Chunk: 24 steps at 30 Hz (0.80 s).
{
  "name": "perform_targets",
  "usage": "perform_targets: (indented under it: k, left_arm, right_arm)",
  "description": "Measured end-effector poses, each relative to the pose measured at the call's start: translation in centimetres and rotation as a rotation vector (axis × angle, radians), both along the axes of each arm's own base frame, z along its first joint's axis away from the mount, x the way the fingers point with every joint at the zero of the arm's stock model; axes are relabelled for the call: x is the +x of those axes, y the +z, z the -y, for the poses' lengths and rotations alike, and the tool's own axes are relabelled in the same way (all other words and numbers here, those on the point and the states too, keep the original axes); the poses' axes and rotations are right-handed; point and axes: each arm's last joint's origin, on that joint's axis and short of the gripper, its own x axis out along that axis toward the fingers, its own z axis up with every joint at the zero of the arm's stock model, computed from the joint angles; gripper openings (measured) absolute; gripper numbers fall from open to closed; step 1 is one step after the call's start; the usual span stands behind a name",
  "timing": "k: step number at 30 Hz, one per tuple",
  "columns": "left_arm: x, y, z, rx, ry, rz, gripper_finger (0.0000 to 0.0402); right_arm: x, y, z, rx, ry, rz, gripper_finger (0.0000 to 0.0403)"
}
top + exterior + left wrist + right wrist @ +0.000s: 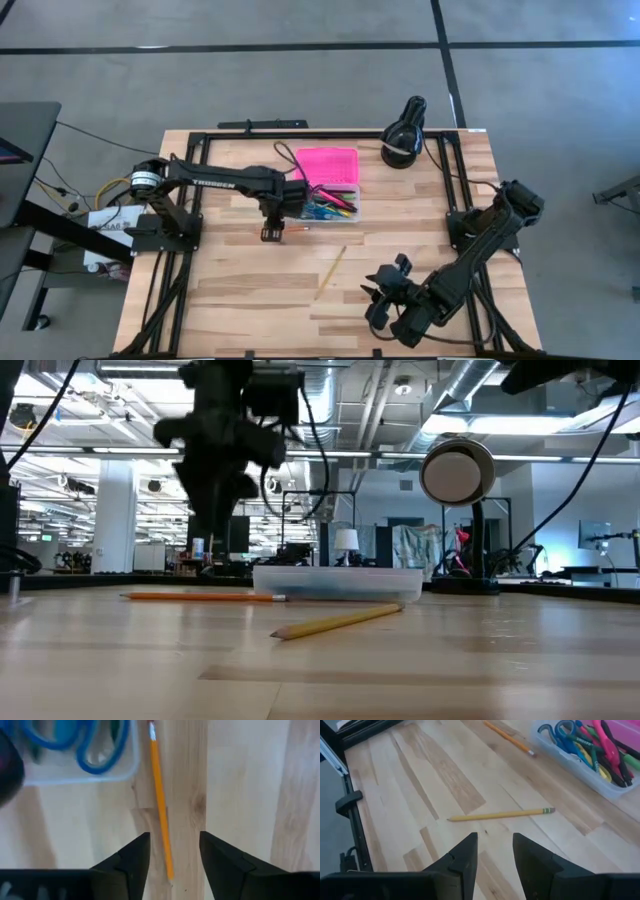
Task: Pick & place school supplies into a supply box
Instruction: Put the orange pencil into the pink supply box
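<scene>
1. High view: left end effector point(270, 233) is hovering just left of the supply box point(330, 200), above an orange pencil point(292, 231) lying on the table point(240, 290).
2. Left wrist view: its jaws are standing open w/ the orange pencil point(161, 802) lying between them, untouched; probably lined up along the shaft so closing pinches it across.
3. Supply box is sitting far-centre, pink lid point(328, 164) folded back so the base stays reachable; scissors point(95, 745) & other pens are already lying inside.
4. Yellow pencil point(329, 272) is lying loose mid-table, nearer the right arm.
5. Right end effector point(385, 290) is waiting near-right, jaws open & holding nothing, pointing toward the yellow pencil point(500, 814); likely staying back to avoid crowding the left arm.
</scene>
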Motion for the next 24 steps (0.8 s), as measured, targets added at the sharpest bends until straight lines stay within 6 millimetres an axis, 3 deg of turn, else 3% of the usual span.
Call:
perform_targets:
  k: [6, 16, 24]
  left_arm:
    - [-0.5, -3.1, 0.7, -0.012, 0.043, 0.049, 0.0171]
    - [-0.1, -5.1, 1.4, 0.047, 0.077, 0.187, 0.0172]
    - [-1.6, -7.3, 1.3, 0.088, 0.112, 0.133, 0.0172]
  right_arm:
    - [-0.2, -0.2, -0.2, -0.006, 0.000, -0.004, 0.0117]
    - [0.2, -0.2, 0.3, -0.012, -0.013, -0.010, 0.0117]
    - [0.4, -0.2, 0.4, -0.003, -0.019, -0.008, 0.0117]
